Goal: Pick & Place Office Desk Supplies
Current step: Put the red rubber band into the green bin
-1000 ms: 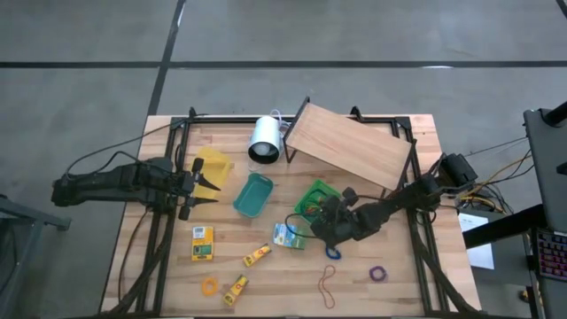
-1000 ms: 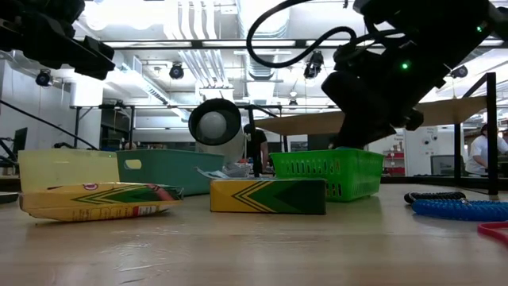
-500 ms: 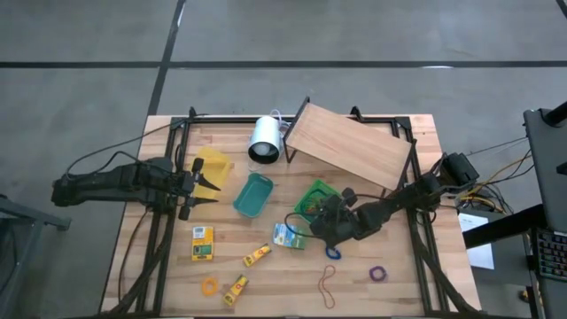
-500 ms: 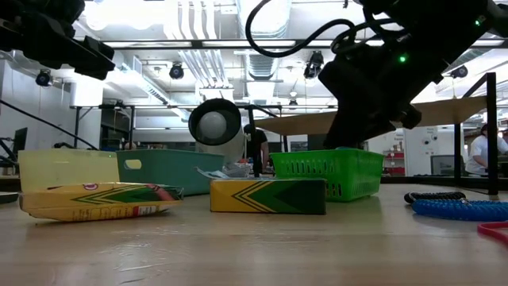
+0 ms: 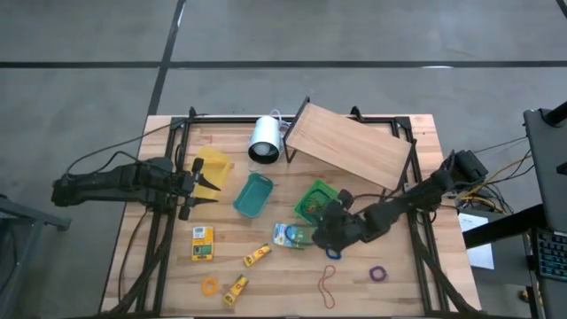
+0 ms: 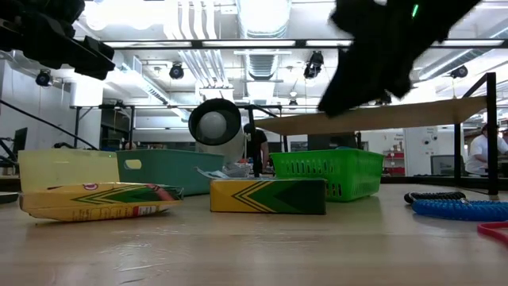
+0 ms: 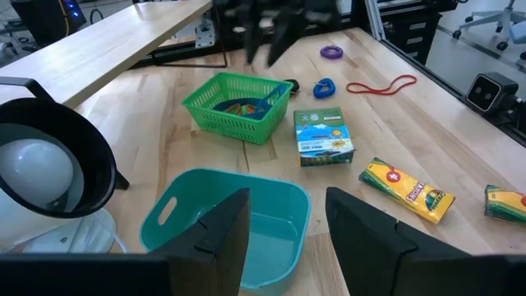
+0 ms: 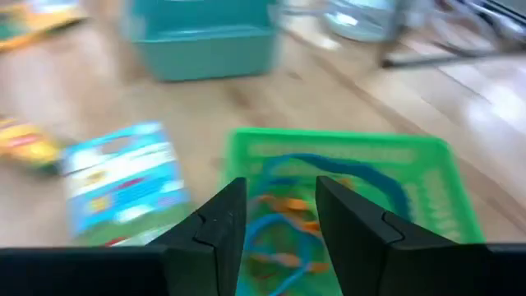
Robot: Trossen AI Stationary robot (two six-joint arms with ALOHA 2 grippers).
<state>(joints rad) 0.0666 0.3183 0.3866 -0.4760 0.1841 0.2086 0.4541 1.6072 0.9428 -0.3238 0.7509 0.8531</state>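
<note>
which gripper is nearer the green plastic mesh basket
Right. The right gripper hovers at the green plastic mesh basket; the left gripper waits across the table beyond the teal tray.

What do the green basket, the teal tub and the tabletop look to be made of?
The small green mesh basket looks like moulded plastic: an open lattice wall with a slight gloss. The teal rectangular tub also seems plastic, smooth with a cut-out handle slot. The pale tabletop looks like wood, showing plank seams and grain.
</note>
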